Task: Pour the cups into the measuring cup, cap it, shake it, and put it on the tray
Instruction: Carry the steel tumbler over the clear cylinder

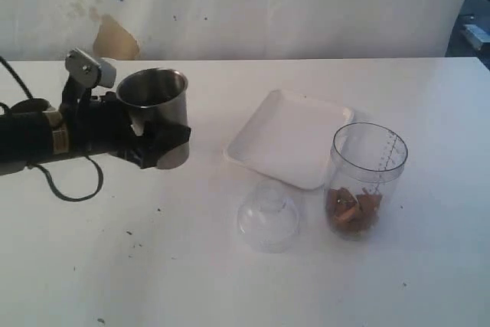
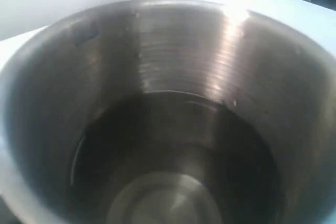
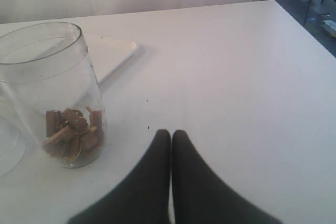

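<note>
My left gripper (image 1: pixel 158 149) is shut on the steel tumbler (image 1: pixel 153 97) at the left of the table, holding it upright by its lower part. The left wrist view looks straight down into the tumbler (image 2: pixel 168 129), whose inside looks empty; the fingers are hidden there. The clear measuring cup (image 1: pixel 366 181) with a printed scale stands at the right, uncapped, with brown pieces in its bottom. The white tray (image 1: pixel 287 137) lies just behind and to the left of it. My right gripper (image 3: pixel 171 132) is shut on nothing, well above bare table beside the measuring cup (image 3: pixel 52 77).
A clear dome-shaped lid (image 1: pixel 268 216) sits on the table in front of the tray, left of the measuring cup. A black cable (image 1: pixel 73 189) loops under the left arm. The tray's corner (image 3: pixel 113 53) shows behind the measuring cup in the right wrist view.
</note>
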`<state>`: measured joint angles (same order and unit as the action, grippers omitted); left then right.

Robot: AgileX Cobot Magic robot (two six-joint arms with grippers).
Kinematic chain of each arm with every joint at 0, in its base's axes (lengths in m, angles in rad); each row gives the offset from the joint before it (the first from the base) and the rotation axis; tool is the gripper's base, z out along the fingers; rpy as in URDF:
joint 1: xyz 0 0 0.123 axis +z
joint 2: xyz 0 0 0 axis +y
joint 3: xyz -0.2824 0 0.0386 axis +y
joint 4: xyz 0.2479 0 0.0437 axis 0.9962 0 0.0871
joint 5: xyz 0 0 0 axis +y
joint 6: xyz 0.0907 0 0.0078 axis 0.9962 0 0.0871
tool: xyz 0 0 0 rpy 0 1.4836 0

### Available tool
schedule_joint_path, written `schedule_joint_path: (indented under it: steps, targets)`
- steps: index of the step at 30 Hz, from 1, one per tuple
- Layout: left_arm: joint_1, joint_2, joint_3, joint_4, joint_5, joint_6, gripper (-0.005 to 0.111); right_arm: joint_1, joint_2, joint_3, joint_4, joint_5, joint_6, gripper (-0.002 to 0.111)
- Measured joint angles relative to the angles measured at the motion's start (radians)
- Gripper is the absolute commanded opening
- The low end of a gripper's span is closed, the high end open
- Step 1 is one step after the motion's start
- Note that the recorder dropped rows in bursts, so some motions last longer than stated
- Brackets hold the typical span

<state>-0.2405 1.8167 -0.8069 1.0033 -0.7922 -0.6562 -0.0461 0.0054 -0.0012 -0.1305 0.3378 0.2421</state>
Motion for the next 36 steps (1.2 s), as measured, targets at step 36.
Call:
schedule_joint_path:
  steps: [36]
  targets:
    - [-0.407, 0.262, -0.604, 0.084, 0.268, -0.035, 0.000, 0.000, 0.000, 0.000, 0.000, 0.000, 0.000, 0.000]
